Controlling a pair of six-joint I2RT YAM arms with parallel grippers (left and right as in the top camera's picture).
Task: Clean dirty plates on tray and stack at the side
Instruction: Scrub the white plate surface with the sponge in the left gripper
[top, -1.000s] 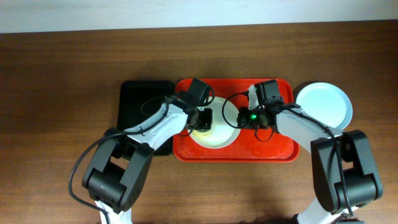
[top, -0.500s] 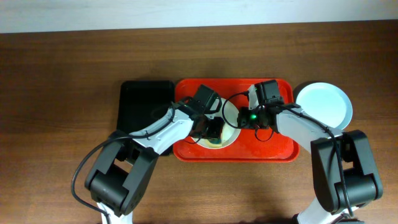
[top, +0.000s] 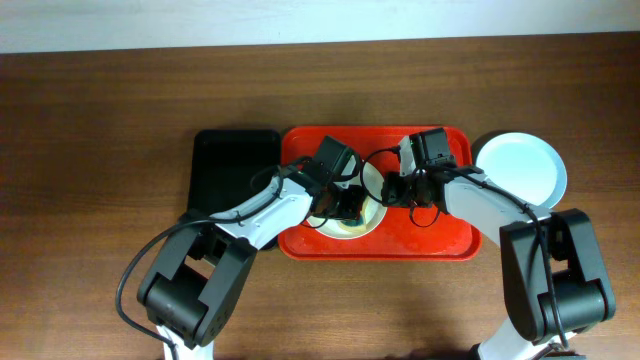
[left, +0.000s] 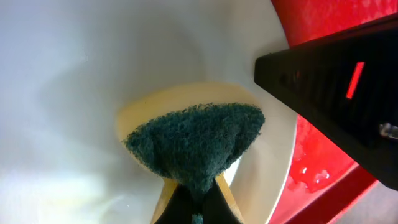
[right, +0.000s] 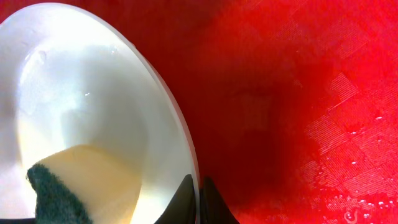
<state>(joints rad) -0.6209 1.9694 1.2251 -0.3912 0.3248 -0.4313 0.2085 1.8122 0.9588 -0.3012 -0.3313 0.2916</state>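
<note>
On the brown wood desk (top: 100, 120), pale wall (top: 300, 20) at 12 o'clock: red tray (top: 445, 242) centre, whitish plate (top: 348, 229) on it. Left gripper (top: 345, 206) clamped on sponge (left: 196, 140) inside the plate; right gripper (top: 392, 188) pinching its 3 o'clock rim. Pale blue plate (top: 520, 168) off-tray at 3, black tray (top: 230, 165) at 9.

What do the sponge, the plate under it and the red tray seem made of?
The sponge: yellow foam under a fuzzy, matte dark green scouring layer. The plate: glossy, smooth with highlights; plastic or ceramic, unclear. The tray: probably moulded plastic, embossed grid texture, wet droplets.
</note>
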